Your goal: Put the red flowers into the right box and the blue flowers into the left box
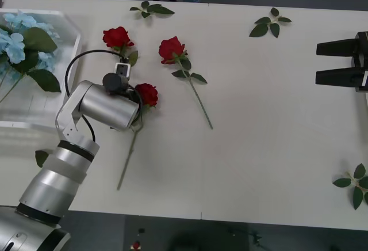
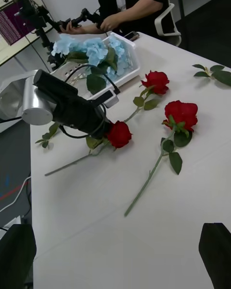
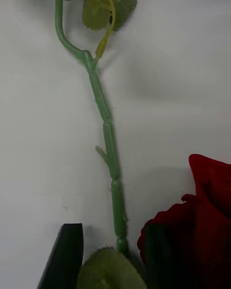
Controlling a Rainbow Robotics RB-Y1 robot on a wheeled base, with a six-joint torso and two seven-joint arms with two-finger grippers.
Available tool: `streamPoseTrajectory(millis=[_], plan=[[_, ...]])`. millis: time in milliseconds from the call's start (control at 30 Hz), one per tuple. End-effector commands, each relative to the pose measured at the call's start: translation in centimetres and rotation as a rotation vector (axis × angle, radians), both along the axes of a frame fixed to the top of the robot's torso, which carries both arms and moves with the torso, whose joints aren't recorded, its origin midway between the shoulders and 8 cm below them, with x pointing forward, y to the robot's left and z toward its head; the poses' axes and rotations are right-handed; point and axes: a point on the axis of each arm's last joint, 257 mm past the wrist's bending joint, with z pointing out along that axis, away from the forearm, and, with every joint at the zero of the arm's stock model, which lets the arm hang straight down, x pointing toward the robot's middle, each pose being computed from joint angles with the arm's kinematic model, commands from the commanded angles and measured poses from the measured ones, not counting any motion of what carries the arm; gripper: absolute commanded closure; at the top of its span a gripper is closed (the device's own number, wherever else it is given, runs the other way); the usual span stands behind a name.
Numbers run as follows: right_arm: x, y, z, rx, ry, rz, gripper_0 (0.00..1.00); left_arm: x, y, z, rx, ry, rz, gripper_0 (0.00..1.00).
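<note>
Three red flowers lie on the white table: one at the back left (image 1: 118, 36), one in the middle (image 1: 171, 48) and one under my left wrist (image 1: 147, 93). My left gripper (image 3: 113, 229) is down at that third rose, closing, one black finger (image 3: 65, 255) on one side of its green stem (image 3: 108, 149) and the bloom (image 3: 197, 216) on the other. The blue flowers (image 1: 20, 44) lie in the left box (image 1: 73, 29). My right gripper (image 1: 339, 62) hovers open at the table's right edge. The right box is out of view.
Loose green leaf sprigs lie at the back (image 1: 152, 9), the back right (image 1: 270, 23), the front right (image 1: 353, 185) and beside my left arm (image 1: 41, 157). Bare table stretches between the middle rose and my right gripper.
</note>
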Motion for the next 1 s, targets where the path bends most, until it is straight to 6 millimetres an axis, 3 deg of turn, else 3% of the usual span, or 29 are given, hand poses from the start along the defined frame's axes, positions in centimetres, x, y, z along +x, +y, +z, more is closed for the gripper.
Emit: streamPoseTrajectory(millis=[33,567,600,667,767,1000], plan=[[-0.4,0.9,0.8,0.017,-0.02,0.025,0.0,-1.8,-0.4,-2.9,-0.067,0.024,0.013,0.66],[-0.4,0.9,0.8,0.017,-0.02,0.025,0.0,-2.7,0.5,-4.7,-0.173,0.017,0.033,0.59],[-0.4,0.9,0.8,0.017,-0.02,0.025,0.0,-2.8,0.6,-5.0,-0.175,0.022,0.035,0.6],[-0.4,0.9,0.8,0.017,-0.02,0.025,0.0,-2.9,0.5,-5.1,-0.185,0.027,0.036,0.8],[-0.4,0.9,0.8,0.017,-0.02,0.025,0.0,-3.0,0.3,-5.2,-0.211,0.037,0.037,0.98],[-0.4,0.9,0.8,0.017,-0.02,0.025,0.0,-3.3,0.7,-5.5,-0.217,0.046,0.038,1.0]])
